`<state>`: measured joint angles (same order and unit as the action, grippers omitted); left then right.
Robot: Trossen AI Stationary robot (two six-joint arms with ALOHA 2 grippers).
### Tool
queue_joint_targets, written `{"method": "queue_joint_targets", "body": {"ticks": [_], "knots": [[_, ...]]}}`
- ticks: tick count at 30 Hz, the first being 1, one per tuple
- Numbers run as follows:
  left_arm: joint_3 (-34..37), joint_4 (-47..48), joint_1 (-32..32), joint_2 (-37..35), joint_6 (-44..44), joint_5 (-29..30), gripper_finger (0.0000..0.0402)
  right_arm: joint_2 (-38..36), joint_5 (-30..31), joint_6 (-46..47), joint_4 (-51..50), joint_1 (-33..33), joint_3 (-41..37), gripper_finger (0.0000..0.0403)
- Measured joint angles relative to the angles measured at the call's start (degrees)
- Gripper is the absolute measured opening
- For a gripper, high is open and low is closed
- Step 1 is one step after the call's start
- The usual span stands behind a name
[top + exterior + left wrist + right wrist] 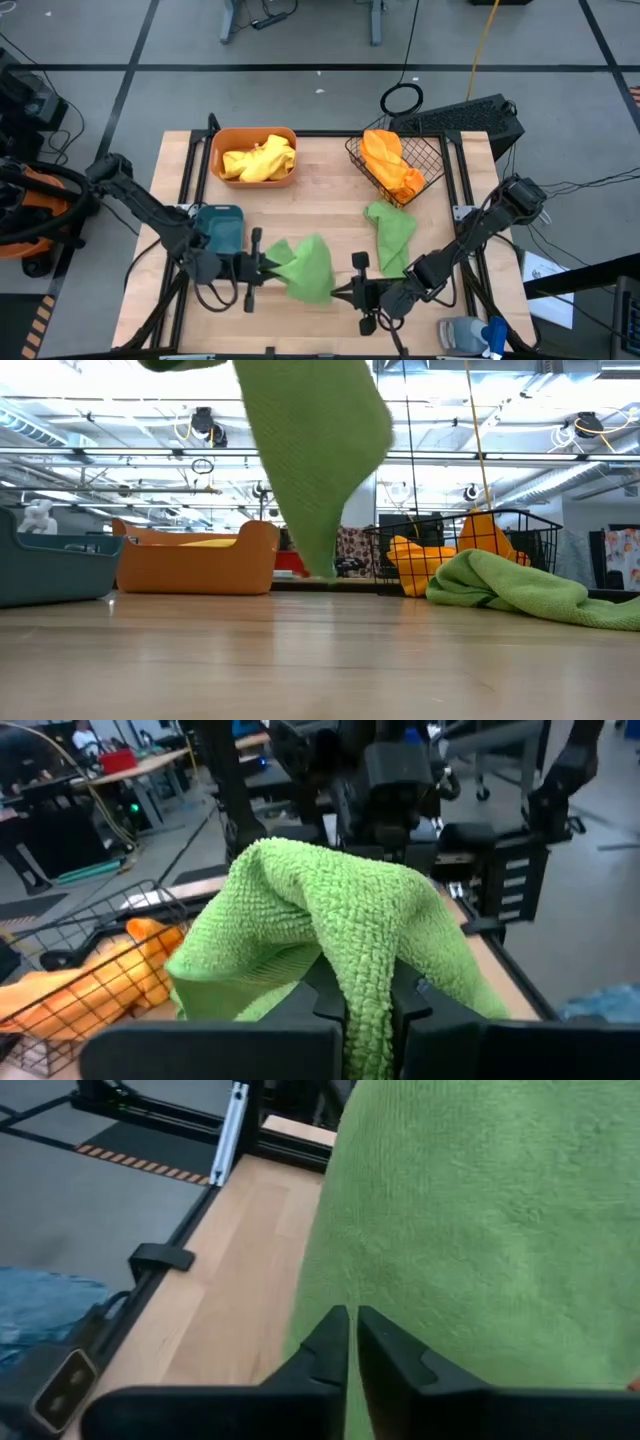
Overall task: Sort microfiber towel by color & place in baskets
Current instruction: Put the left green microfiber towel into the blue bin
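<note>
A green microfiber towel [308, 266] is held up by my left gripper near the table's near edge. In the low view this towel [315, 450] hangs from above, its lower tip clear of the tabletop. My left gripper [262, 262] is shut on the towel's left side. My right gripper [350, 291] is shut but empty, in front of the towel's right lower edge. A second green towel [391, 234] lies crumpled on the table, right of centre. The orange tub [254, 135] holds yellow towels, the wire-mesh basket [432, 150] holds orange ones, and the teal tub [221, 228] sits by my left arm. My left gripper [367, 982] pinches a bunched fold of the green towel [365, 955] between its two fingers, coming level from the table's left side. The cloth drapes over and around the fingers and is lifted off the table. My right gripper [352, 1320] holds nothing between its two nearly touching fingers, coming level from the table's right side. The towel fills the view beyond the fingers; one layer or several, I cannot tell.
A blue-capped spray bottle [470, 334] lies at the near right corner, beside my right arm. The tubs and the basket line the far and left parts of the table. Bare wood [320, 190] shows in the middle, between the orange tub and the held towel.
</note>
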<state>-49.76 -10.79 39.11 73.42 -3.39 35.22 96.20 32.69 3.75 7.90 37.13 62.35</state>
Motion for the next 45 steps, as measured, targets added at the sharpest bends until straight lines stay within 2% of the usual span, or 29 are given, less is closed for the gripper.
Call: {"method": "queue_joint_targets", "body": {"ticks": [8,11,18,23,28,33,40,43,45], "knots": [[0.1,2.6,0.4,1.6,3.0,0.1,0.0017,1.7,0.3,0.5,1.0,-0.1,0.0,0.0111],[0.1,0.5,0.4,2.7,3.0,0.1,0.0017,4.1,0.6,-1.9,6.4,-0.6,0.0,0.0151],[0.1,-5.1,0.4,4.6,1.1,-0.7,0.0018,12.7,0.6,-11.0,25.7,-4.1,0.0,0.0237],[0.1,-5.4,0.4,4.6,1.5,-4.2,0.0018,15.3,0.8,-19.6,38.1,-6.1,0.0,0.0245],[0.1,-5.4,0.4,4.6,1.5,-6.4,0.0018,15.1,8.1,-28.5,42.1,-6.3,1.6,0.0225],[0.1,-4.5,0.4,5.1,1.5,-6.5,0.0018,14.9,14.3,-33.6,35.7,-4.1,5.7,0.0248],[0.8,3.0,-0.5,5.1,4.6,-4.9,0.0018,14.8,24.7,-24.1,15.6,0.3,8.2,0.0282],[0.8,4.8,-1.6,5.6,6.3,-4.6,0.0018,14.9,25.4,-21.0,9.2,1.2,8.2,0.028],[0.8,5.4,-2.0,6.2,7.1,-4.6,0.0018,14.2,23.2,-19.1,6.3,1.3,8.2,0.0273]]}}
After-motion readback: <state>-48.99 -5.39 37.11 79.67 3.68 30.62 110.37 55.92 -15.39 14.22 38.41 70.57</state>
